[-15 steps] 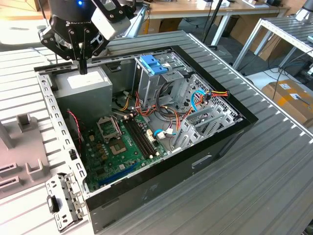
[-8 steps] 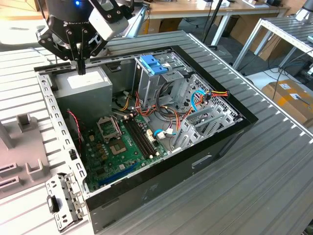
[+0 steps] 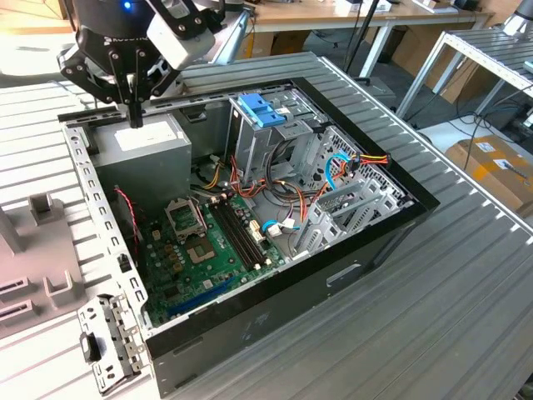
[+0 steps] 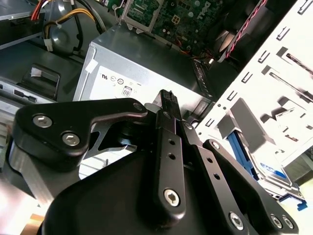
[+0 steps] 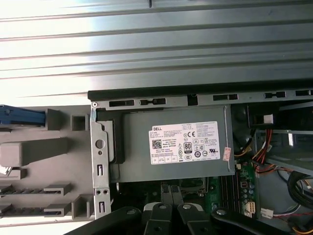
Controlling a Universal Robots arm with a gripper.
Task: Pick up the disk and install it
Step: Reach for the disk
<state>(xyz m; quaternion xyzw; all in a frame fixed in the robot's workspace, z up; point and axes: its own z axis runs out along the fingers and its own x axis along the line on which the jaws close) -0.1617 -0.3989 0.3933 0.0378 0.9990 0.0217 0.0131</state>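
The tool (image 3: 133,112) hangs over the power supply (image 3: 137,146) in a corner of the case (image 3: 366,242), its fingers (image 5: 166,195) pressed together on nothing. The disk (image 4: 272,172) lies outside the case, on the grey holder (image 5: 34,152) just past the perforated side wall (image 3: 83,175), seen in the second wrist view. To pick well, I judge the tool should clear that wall, spread wide before dropping, and grip the blue carrier's two long edges, keeping the disk level and sparing the label face

Black end effector (image 3: 134,117); blue-framed disk (image 4: 273,174); green motherboard (image 3: 204,250).
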